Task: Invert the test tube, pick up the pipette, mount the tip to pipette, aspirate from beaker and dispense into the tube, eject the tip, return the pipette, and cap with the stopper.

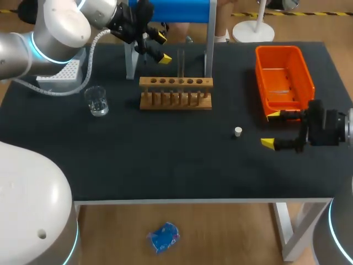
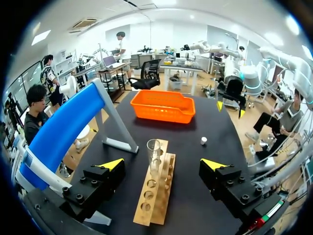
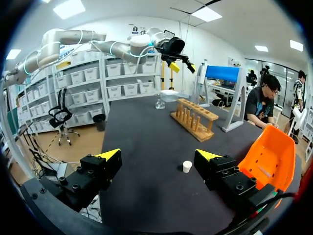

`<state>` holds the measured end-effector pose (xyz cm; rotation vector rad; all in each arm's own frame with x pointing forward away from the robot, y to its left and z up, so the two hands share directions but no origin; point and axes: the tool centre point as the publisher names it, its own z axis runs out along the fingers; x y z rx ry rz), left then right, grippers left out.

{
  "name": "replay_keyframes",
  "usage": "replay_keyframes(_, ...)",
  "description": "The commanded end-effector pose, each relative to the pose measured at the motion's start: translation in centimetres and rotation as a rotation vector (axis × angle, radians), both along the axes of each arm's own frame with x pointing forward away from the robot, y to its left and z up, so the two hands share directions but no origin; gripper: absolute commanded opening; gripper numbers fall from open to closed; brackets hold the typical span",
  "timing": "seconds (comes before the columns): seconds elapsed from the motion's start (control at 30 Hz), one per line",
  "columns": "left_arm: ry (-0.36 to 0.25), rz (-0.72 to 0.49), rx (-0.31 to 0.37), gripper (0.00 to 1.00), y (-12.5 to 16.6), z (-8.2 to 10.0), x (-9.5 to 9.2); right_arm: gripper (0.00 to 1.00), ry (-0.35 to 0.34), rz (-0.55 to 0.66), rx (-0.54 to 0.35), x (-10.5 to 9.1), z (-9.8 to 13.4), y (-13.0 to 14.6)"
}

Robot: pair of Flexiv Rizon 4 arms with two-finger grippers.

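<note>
- My table [image 1: 165, 160] is covered in a plain black mat.
- The bin [image 1: 304, 70] is bright orange all over.
- The test-tube rack [image 1: 145, 83] is pale, unpainted wood with a row of dark holes.
- The test tube [image 1: 181, 63] and the beaker [image 1: 97, 101] are clear glass.
- The stopper [image 1: 237, 131] is off-white.
- The stand [image 1: 171, 11] has a solid blue panel on grey legs.
- The tip box [image 1: 60, 74] is white with a fine grid of dots.
- My left gripper [image 1: 163, 47] and right gripper [image 1: 270, 129] are black with bright yellow tips.
- My left arm [image 1: 55, 27] is white and silver, ringed with cyan light.
</note>
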<state>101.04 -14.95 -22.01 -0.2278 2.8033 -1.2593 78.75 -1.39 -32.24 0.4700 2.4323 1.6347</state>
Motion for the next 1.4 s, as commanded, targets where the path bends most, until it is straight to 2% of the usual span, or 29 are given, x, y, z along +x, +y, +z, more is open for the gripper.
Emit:
replay_keyframes(0.03, 0.004, -0.002, 0.003, 1.00, 0.0, 0.1, 0.1, 1.00, -0.002, -0.002, 0.000, -0.1, -0.1, 0.1)
replay_keyframes(0.23, 0.004, -0.002, 0.003, 1.00, 0.0, 0.1, 0.1, 1.00, -0.002, -0.002, 0.000, -0.1, -0.1, 0.1)
replay_keyframes(0.4, 0.004, -0.002, 0.003, 1.00, 0.0, 0.1, 0.1, 1.00, 0.011, -0.020, -0.014, 1.3, -2.2, 0.2)
replay_keyframes(0.47, 0.004, -0.002, 0.003, 1.00, 0.0, 0.1, 0.1, 1.00, -0.006, -0.033, -0.052, 1.7, -2.9, 0.4)
replay_keyframes(0.53, 0.004, -0.002, 0.003, 1.00, 0.0, 0.1, 0.1, 1.00, -0.004, -0.040, -0.030, 2.0, -3.5, 0.6)
replay_keyframes(0.8, 0.004, -0.002, 0.003, 1.00, 0.0, 0.1, 0.1, 1.00, -0.013, -0.058, -0.067, 3.5, -5.9, 1.5)
replay_keyframes(0.87, 0.004, -0.002, 0.003, 1.00, 0.0, 0.1, 0.1, 0.93, -0.003, -0.057, -0.059, 3.9, -6.4, 1.7)
replay_keyframes(0.93, 0.004, -0.002, 0.003, 1.00, 0.0, 0.1, 0.1, 0.69, -0.003, -0.059, -0.062, 4.3, -6.9, 2.0)
replay_keyframes(0.97, 0.004, -0.002, 0.003, 1.00, 0.0, 0.1, 0.1, 0.64, 0.002, -0.063, -0.061, 4.5, -7.0, 2.1)
replay_keyframes(1.0, 0.004, -0.002, 0.003, 1.00, 0.0, 0.1, 0.1, 0.68, 0.003, -0.065, -0.060, 4.6, -7.2, 2.1)
replay_keyframes(1.07, 0.004, -0.002, 0.003, 1.00, 0.0, 0.1, 0.1, 0.56, 0.010, -0.071, -0.061, 5.0, -7.5, 2.3)
replay_keyframes(1.13, 0.004, -0.002, 0.003, 1.00, 0.0, 0.1, 0.1, 0.49, 0.010, -0.074, -0.060, 5.3, -7.6, 2.5)
replay_keyframes(1.33, 0.004, -0.002, 0.003, 1.00, 0.0, 0.1, 0.1, 0.49, 0.019, -0.075, -0.063, 6.0, -8.1, 2.9)
replay_keyframes(1.4, 0.004, -0.002, 0.003, 1.00, 0.0, 0.1, 0.1, 0.55, 0.025, -0.074, -0.064, 6.2, -8.2, 3.0)
